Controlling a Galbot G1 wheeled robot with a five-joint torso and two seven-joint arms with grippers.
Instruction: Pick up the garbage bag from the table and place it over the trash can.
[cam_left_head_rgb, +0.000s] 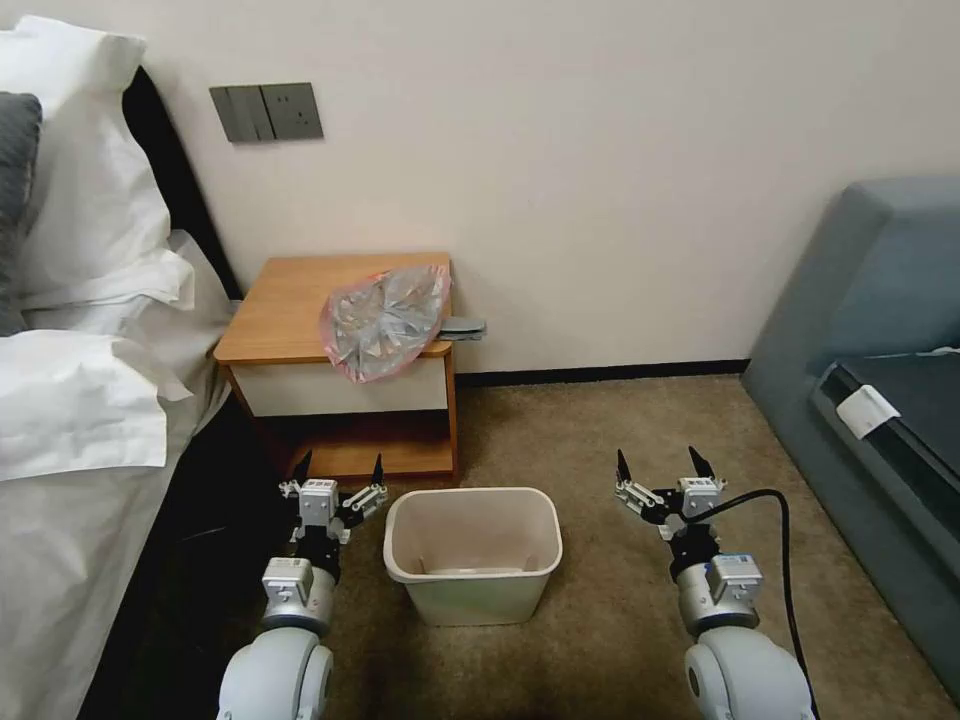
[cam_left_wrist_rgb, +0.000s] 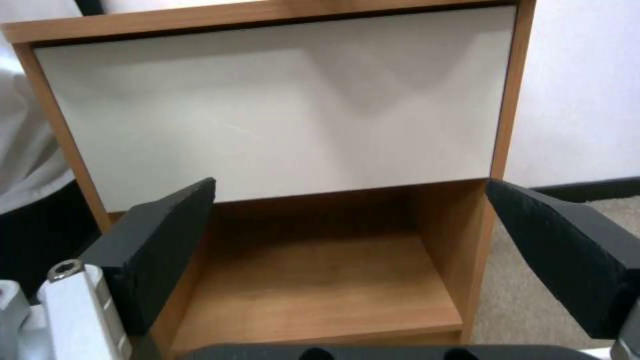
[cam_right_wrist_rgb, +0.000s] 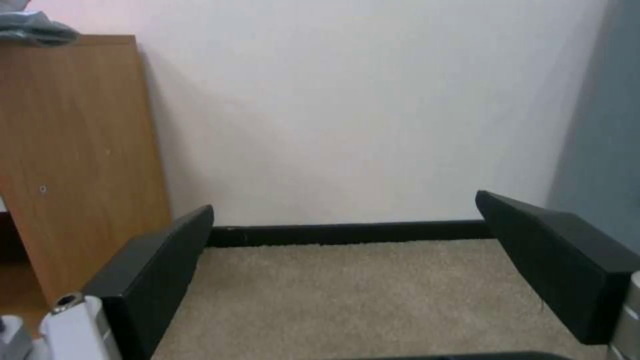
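Note:
The garbage bag (cam_left_head_rgb: 385, 320), crinkly silvery plastic with a pink-red edge, lies on the front right of the table (cam_left_head_rgb: 290, 300) and hangs a little over its edge. On the carpet in front of the table stands the cream-white trash can (cam_left_head_rgb: 473, 552), mouth up. My left gripper (cam_left_head_rgb: 340, 463) hovers open just left of the can, low before the table's shelf (cam_left_wrist_rgb: 320, 285). To the can's right, my right gripper (cam_left_head_rgb: 658, 461) is open over bare carpet. In the right wrist view its fingers (cam_right_wrist_rgb: 160, 270) frame the wall, with the table's side (cam_right_wrist_rgb: 80, 150) beside them.
A bed (cam_left_head_rgb: 80, 400) with white linen runs along the left, close to the left arm. A grey-blue sofa (cam_left_head_rgb: 880, 380) fills the right side. A black cable (cam_left_head_rgb: 780, 560) trails from the right arm. A grey object (cam_left_head_rgb: 462, 327) pokes out over the table's right edge. Carpet (cam_left_head_rgb: 620, 420) lies open between can and wall.

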